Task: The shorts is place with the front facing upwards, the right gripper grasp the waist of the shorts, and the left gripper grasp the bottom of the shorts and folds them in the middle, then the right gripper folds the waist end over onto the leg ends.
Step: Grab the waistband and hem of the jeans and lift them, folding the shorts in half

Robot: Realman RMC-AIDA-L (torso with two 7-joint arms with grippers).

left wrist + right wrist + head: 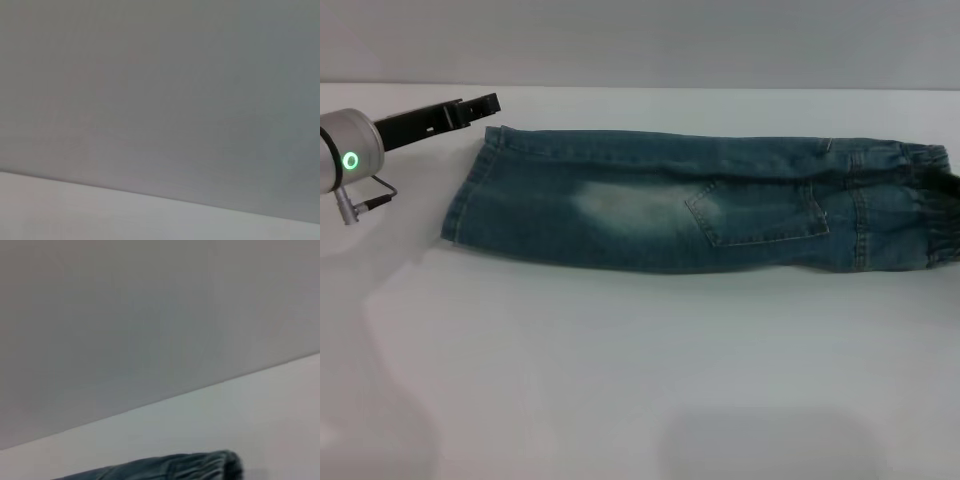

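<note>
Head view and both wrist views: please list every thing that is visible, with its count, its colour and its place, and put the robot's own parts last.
shorts: one, blue-green denim with a pale faded patch, lying flat across the far part of the table, already folded lengthwise into one narrow strip.
waist: one gathered elastic end, blue-green, at the robot's right; its edge also shows in the right wrist view.
leg ends: stacked hems, blue-green, at the robot's left.
table: one, white, under the shorts.
wall: grey, behind the table.
left pincer: one, black, on a silver wrist with a green light, just beyond the leg ends, not touching them.
right pincer: one, black, its tip just in view at the right edge, by the waist.
</note>
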